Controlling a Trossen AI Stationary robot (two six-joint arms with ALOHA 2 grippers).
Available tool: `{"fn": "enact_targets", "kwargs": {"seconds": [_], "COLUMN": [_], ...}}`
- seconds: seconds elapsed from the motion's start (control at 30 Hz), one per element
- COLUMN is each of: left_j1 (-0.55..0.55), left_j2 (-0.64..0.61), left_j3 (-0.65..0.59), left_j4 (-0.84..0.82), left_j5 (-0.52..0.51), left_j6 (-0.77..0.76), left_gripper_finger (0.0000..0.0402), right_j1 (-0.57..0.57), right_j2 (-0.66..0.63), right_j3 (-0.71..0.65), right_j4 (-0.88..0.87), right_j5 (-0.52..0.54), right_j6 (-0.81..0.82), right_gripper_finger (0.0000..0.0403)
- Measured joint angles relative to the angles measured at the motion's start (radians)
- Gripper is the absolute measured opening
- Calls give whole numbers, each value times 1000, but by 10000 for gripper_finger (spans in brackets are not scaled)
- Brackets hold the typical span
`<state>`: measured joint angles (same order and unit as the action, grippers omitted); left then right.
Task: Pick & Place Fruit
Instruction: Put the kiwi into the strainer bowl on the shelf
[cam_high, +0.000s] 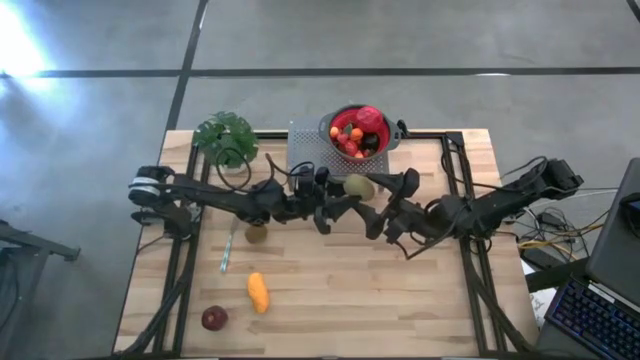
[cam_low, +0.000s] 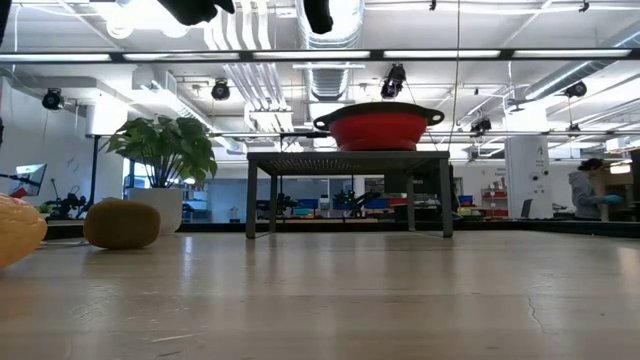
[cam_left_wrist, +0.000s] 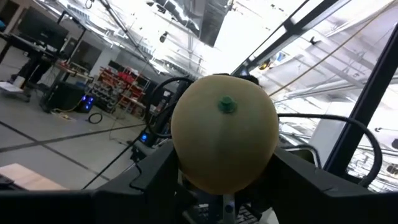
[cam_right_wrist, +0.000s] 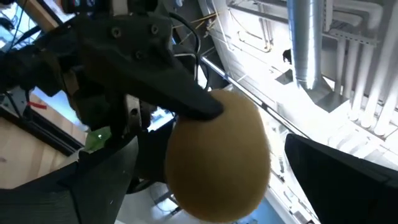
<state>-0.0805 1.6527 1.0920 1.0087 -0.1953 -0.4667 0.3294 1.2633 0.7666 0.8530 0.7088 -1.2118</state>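
A pale olive round fruit (cam_high: 358, 186) with a small green stem dot (cam_left_wrist: 227, 104) hangs above the middle of the table, and my left gripper (cam_high: 345, 198) is shut on it. My right gripper (cam_high: 382, 200) comes from the table's right and stands open. Its two fingers (cam_right_wrist: 93, 180) flank the same fruit (cam_right_wrist: 217, 155) without visibly touching it. A brown kiwi (cam_high: 257, 234), a long orange piece (cam_high: 258, 292) and a dark-red round fruit (cam_high: 214, 318) lie on the table. A red colander (cam_high: 357, 130) holding several fruits stands on a grey perforated stand (cam_high: 305, 148). My left gripper pinches the olive fruit by its two opposite sides (cam_left_wrist: 186, 168) between its two fingers (cam_left_wrist: 155, 183). The fingers come from the table's left, slanting a little upward. The fruit is lifted clear of the table, its stem dot facing back toward the wrist.
A leafy potted plant (cam_high: 225, 135) stands at the far left of the table. A thin pale stick (cam_high: 228, 250) lies near the kiwi. Dark rails (cam_high: 460, 200) run along both table sides. The near right of the wooden top (cam_high: 400, 310) is bare. A person stands far off in the room (cam_low: 590, 190).
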Motion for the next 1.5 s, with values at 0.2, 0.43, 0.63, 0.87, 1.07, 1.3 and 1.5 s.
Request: {"fn": "enact_targets", "kwargs": {"seconds": [0.2, 0.43, 0.63, 0.87, 1.07, 1.3, 1.5], "left_j1": [0, 0, 0, 0, 0, 1, -8], "left_j2": [-1, -2, -2, -2, -2, -2, -3], "left_j3": [3, 3, 7, 7, 7, 7, 7], "left_j4": [2, -2, 1, 2, 1, 0, -7], "left_j5": [0, 0, 7, 14, 17, 19, 19], "left_j6": [1, 1, -7, -25, -27, -19, 131], "left_gripper_finger": [213, 214, 214, 214, 214, 216, 262], "right_j1": [0, 0, -3, -3, -3, -3, -2], "right_j2": [-3, -3, -3, -3, -3, -3, -3], "right_j3": [2, 14, 15, 15, 15, 15, 15], "right_j4": [4, 7, 2, 3, 3, 1, -1], "right_j5": [0, 0, -2, -2, -2, -1, -1], "right_j6": [0, -1, -6, -2, -2, -5, -15], "right_gripper_finger": [397, 335, 254, 209, 235, 227, 218]}}
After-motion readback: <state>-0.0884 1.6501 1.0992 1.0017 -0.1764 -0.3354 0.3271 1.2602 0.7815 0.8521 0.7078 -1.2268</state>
